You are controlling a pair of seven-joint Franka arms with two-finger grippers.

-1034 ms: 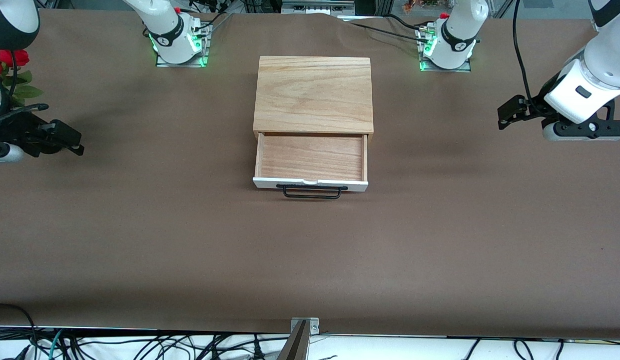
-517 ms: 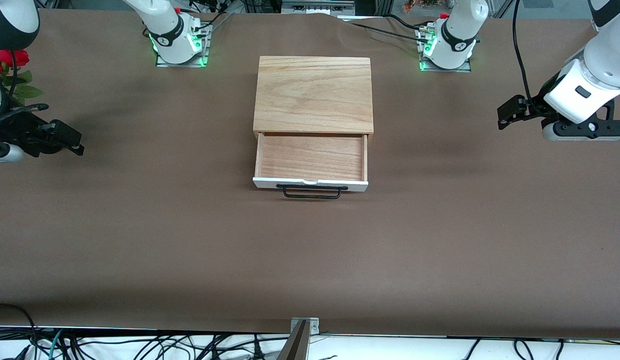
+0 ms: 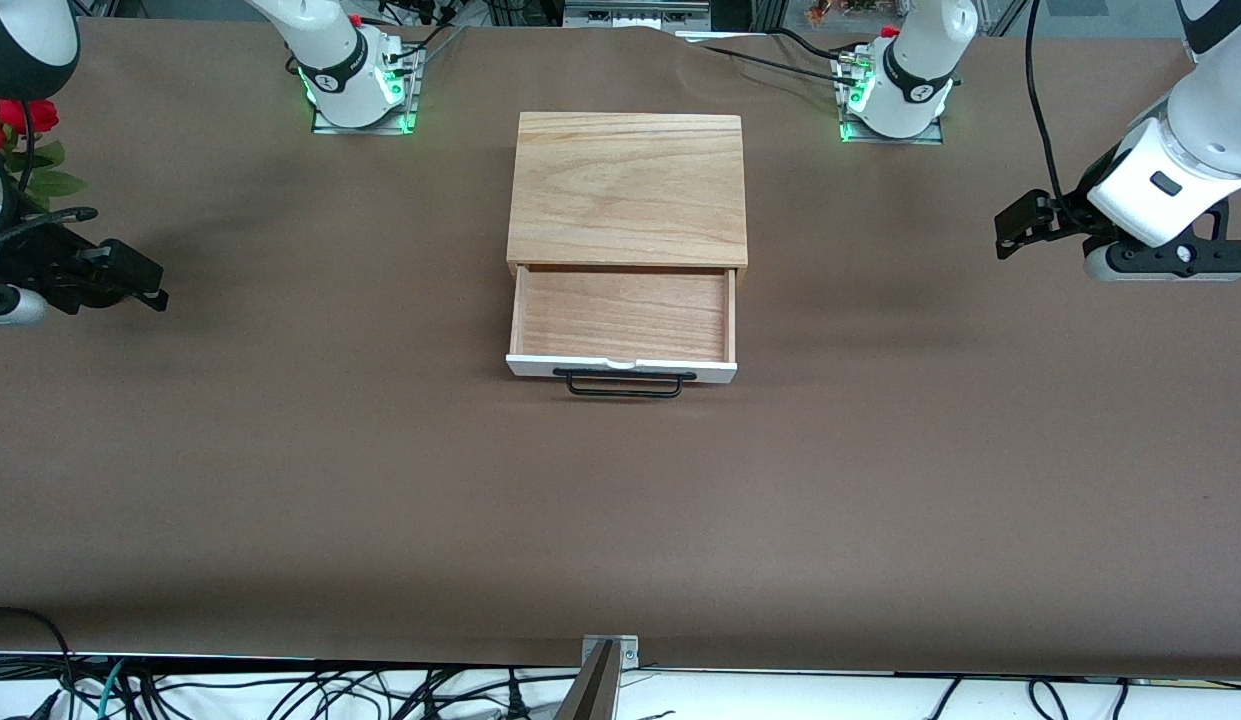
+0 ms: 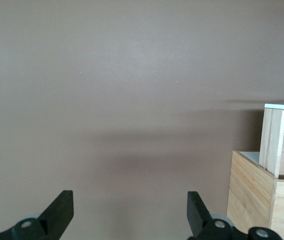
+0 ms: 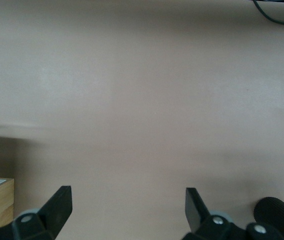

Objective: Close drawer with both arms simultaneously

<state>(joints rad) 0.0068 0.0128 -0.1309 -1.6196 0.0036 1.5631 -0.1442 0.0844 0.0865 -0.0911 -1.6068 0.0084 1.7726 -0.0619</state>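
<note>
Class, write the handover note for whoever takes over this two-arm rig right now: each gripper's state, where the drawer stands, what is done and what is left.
Left gripper: open, empty, up over the table at the left arm's end, clear of the box.
Right gripper: open, empty, over the table at the right arm's end.
Drawer: pulled out of the oak box, nothing inside, handle facing the front camera.
Done: nothing yet; neither gripper touches the drawer.
Left: bring both grippers to the white front panel and push it in together.
</note>
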